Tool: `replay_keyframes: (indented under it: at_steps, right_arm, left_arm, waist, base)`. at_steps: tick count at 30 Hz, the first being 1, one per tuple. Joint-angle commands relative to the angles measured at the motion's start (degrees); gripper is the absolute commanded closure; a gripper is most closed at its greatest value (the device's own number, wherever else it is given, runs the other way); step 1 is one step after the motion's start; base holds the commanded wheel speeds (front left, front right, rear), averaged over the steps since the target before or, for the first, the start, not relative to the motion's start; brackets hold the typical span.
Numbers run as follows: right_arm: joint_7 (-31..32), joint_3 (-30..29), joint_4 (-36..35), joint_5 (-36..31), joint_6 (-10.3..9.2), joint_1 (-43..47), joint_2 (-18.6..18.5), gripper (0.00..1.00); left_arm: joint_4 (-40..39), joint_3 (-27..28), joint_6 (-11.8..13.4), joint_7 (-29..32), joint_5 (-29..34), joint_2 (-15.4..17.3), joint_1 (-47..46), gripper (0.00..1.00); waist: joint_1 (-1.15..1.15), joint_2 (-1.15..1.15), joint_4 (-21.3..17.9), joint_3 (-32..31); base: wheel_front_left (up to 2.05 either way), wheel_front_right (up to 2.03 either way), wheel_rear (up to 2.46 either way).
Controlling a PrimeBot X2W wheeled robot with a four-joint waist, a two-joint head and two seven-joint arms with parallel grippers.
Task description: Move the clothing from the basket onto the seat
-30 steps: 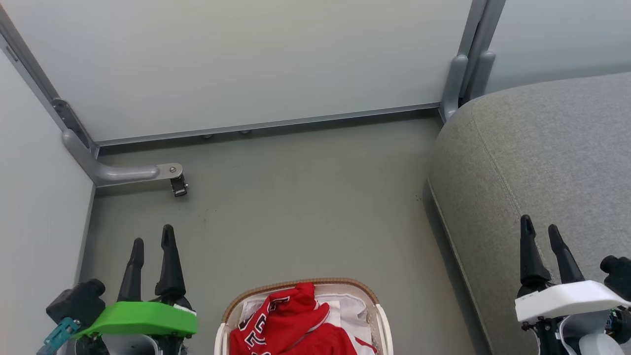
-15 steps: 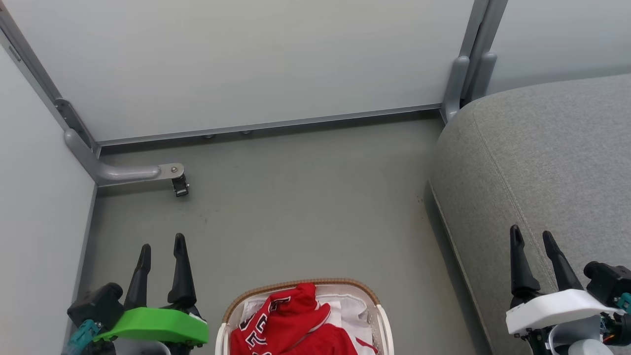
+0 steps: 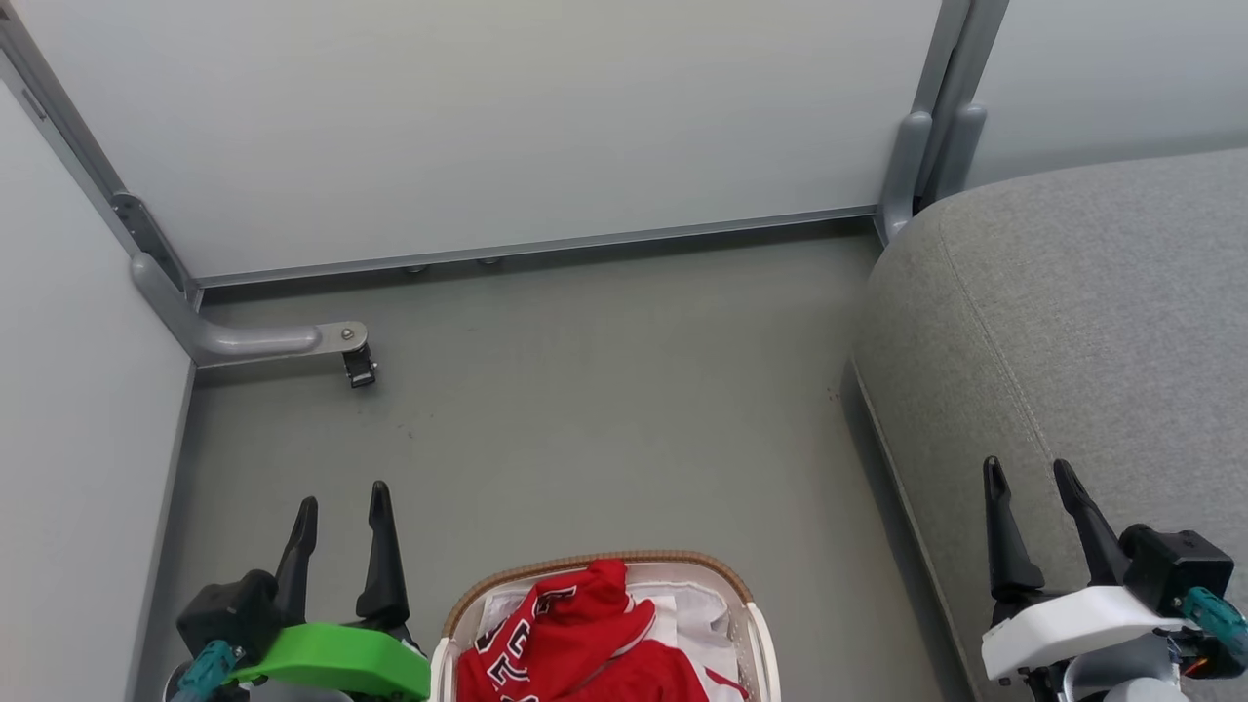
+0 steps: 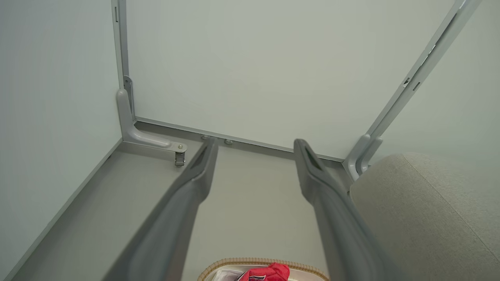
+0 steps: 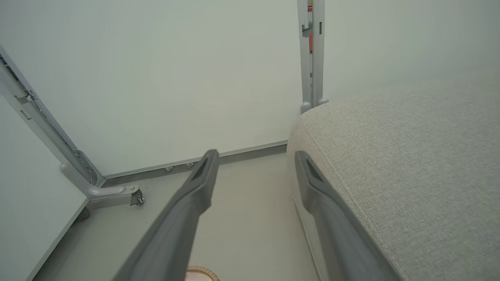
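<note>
Red clothing (image 3: pixel 575 639) heaped in the basket (image 3: pixel 682 567) on the floor (image 3: pixel 585 390), low in the middle of the head view, none yet on the seat (image 3: pixel 1092 292) at right. Left end effector (image 3: pixel 343 497) released and empty, just left of the basket rim, fingers pointing away from the heap. Right end effector (image 3: pixel 1027 468) likewise released and empty, by the seat's front edge, well apart from the basket. Left arm likely nearer: inward and down. No clear long axis to the pile.
</note>
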Motion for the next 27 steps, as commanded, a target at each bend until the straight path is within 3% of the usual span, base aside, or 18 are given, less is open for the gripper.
replay_keyframes:
  at_steps: [1,27]
  right_arm:
    - [-0.51,0.19,-0.18,-1.28,0.02,0.52,-0.35,0.00]
    - [-2.63,1.48,0.26,-8.56,0.01,1.23,-0.44,0.00]
  left_arm:
    - [0.14,-0.22,0.29,-0.45,1.44,0.44,0.67,0.00]
    - [5.60,-2.41,0.56,-2.51,5.31,0.49,0.66,0.00]
  waist:
    - [0.00,0.00,0.06,0.01]
    - [0.00,0.00,1.01,-0.13]
  base:
    - [0.00,0.00,0.00]
    - [0.00,0.00,0.00]
